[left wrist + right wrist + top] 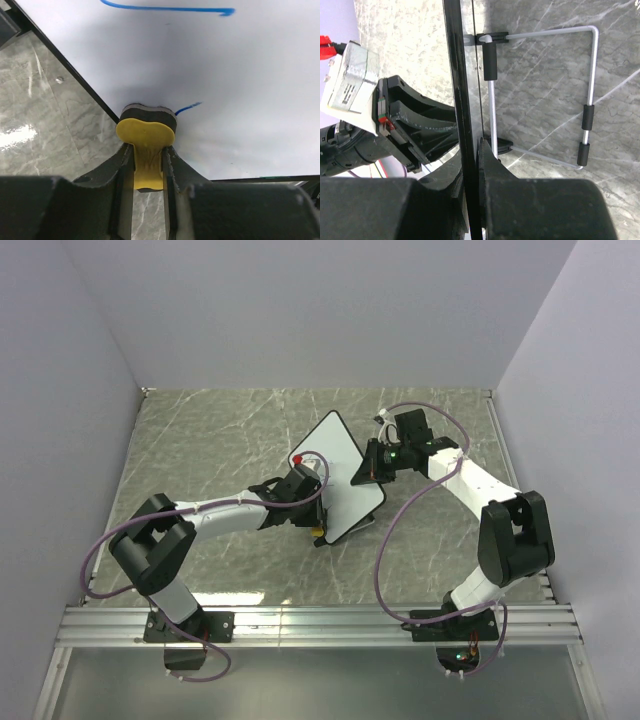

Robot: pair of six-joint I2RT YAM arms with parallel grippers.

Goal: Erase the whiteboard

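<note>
The whiteboard (343,468) stands tilted up off the table, white with a thin black rim. My right gripper (366,470) is shut on its right edge; in the right wrist view the jaws (473,150) pinch the black rim (456,75) edge-on. My left gripper (312,522) is shut on a yellow eraser (146,131), whose dark pad presses on the board face (240,75) near its lower left rim. A short blue stroke (189,106) lies just right of the eraser. A long blue line (165,8) runs higher up the board.
A wire stand (590,75) with black sleeves folds out behind the board. The left arm's wrist (365,110) shows beyond the rim. Grey marbled tabletop (220,440) lies between white walls, with an aluminium rail (320,625) at the near edge.
</note>
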